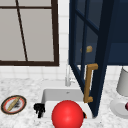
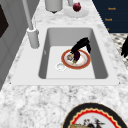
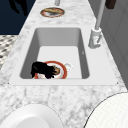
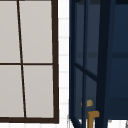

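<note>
A: So where's the right hand?

B: Down in the sink, fingers curled round a dark purple eggplant sitting on the red-rimmed plate there.

A: And the left hand?

B: Hanging at the sink's front left corner above the tabletop, fingers curled, holding nothing. Cabinet door stands open above.
</note>
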